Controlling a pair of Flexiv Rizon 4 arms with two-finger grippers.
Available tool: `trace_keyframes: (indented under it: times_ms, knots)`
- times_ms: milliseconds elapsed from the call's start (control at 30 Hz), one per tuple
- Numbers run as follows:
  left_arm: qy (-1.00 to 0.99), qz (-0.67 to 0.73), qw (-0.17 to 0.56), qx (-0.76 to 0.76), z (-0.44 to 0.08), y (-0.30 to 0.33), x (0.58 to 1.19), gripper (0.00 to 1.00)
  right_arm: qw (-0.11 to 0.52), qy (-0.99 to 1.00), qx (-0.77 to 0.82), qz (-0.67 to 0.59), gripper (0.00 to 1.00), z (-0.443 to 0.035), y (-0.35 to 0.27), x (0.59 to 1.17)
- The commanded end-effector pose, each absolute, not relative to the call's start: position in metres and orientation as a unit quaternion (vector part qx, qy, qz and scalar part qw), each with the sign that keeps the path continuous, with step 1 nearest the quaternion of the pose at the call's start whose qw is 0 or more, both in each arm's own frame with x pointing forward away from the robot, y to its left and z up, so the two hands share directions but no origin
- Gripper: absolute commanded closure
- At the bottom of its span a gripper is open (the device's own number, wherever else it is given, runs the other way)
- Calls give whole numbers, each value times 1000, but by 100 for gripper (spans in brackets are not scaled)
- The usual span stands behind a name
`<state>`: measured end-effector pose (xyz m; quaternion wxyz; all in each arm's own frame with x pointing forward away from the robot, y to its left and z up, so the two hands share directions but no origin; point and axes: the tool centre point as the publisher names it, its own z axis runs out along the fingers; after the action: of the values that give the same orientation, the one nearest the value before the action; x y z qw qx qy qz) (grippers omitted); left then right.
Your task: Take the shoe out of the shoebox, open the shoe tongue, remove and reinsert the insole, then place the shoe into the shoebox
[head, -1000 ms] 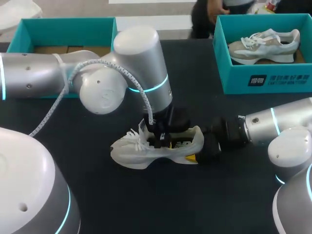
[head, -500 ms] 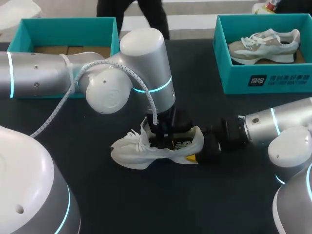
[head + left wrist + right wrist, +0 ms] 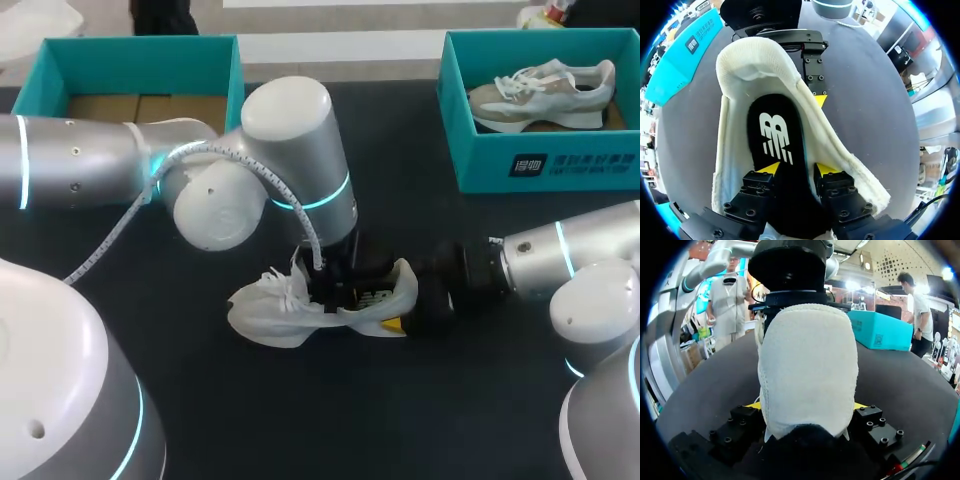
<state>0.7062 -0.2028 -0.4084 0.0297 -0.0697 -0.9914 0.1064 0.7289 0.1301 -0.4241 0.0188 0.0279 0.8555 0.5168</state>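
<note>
While the white knit sneaker (image 3: 275, 312) stands on its sole on the black table (image 3: 300, 420), between my two arms and well apart from the empty teal cardboard shoebox (image 3: 140, 52), its black foam insole (image 3: 774, 135) lies flat in the heel. My left gripper (image 3: 797, 170) is down inside the opening, its yellow tips pinching the insole's forward part from both sides. My right gripper (image 3: 807, 406) clamps the heel, one finger on each side. My worry is that if the left pulls up before the insole comes free, the whole shoe may lift or twist out of the right's hold. A thin pinch could also slip, or the collar could snag a finger on the way out.
</note>
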Motion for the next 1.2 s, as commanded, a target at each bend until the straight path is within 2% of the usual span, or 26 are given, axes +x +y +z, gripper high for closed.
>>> trace_keyframes:
  times_ms: [33, 100, 367, 833, 1200]
  knots:
    - [-992, 102, 19, -66, -433, -205, 701, 76, 20, 856, 29, 515, 100, -434, 130, 732]
    - [-993, 99, 19, -63, -437, -205, 704, 100, 20, 856, 29, 515, 100, -434, 130, 732]
    - [-994, 99, 26, -45, -422, -199, 718, 100, 20, 856, 29, 515, 100, -434, 130, 732]
    - [-985, 135, 101, -27, -376, -177, 716, 100, 20, 856, 29, 515, 100, -434, 130, 732]
    - [-978, 172, 121, -7, -351, -166, 720, 100, 20, 856, 29, 515, 100, -434, 130, 732]
